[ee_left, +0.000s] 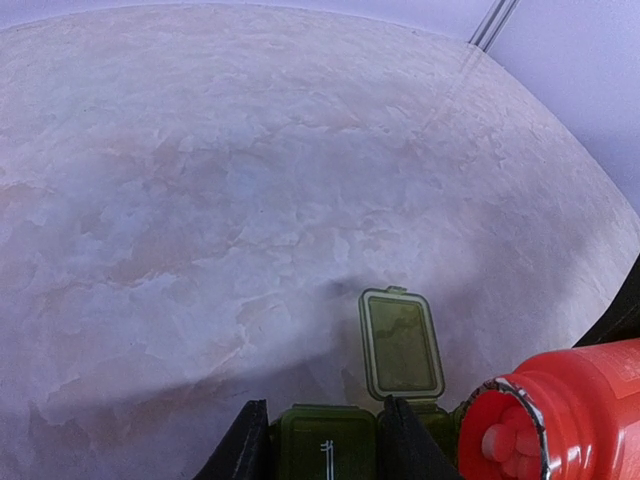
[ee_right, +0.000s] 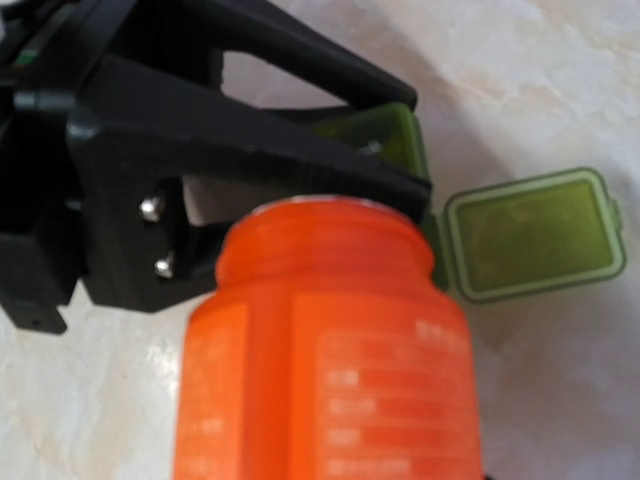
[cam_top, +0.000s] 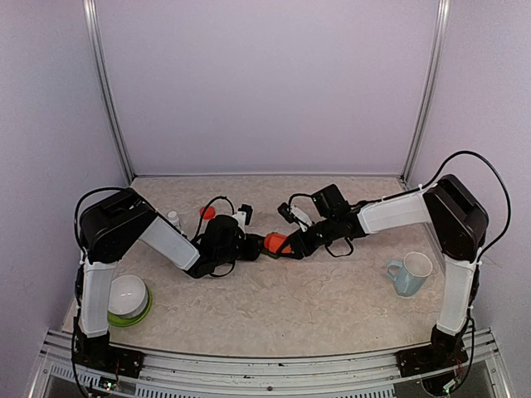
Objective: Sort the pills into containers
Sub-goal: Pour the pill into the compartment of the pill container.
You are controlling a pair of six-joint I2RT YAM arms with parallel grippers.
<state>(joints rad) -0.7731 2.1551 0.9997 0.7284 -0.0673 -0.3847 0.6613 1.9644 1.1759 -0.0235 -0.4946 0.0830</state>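
Note:
In the left wrist view my left gripper (ee_left: 325, 418) is shut on the dark green containers (ee_left: 326, 446), one black finger (ee_left: 246, 442) at each side of a closed compartment. The neighbouring compartment's lid (ee_left: 401, 345) stands open. An uncapped orange-red bottle (ee_left: 560, 415) lies tilted, its mouth by that open compartment, and pink pills (ee_left: 503, 438) show inside the mouth. My right gripper (cam_top: 289, 242) is shut on this bottle (cam_top: 276, 243). The bottle (ee_right: 320, 350) fills the right wrist view and hides my right fingers; the open lid (ee_right: 530, 235) shows beside it.
A red cap (cam_top: 207, 212) and a small white bottle (cam_top: 173, 219) stand behind my left arm. A white bowl on a green plate (cam_top: 129, 298) sits at the near left. A pale blue mug (cam_top: 411, 274) stands at the near right.

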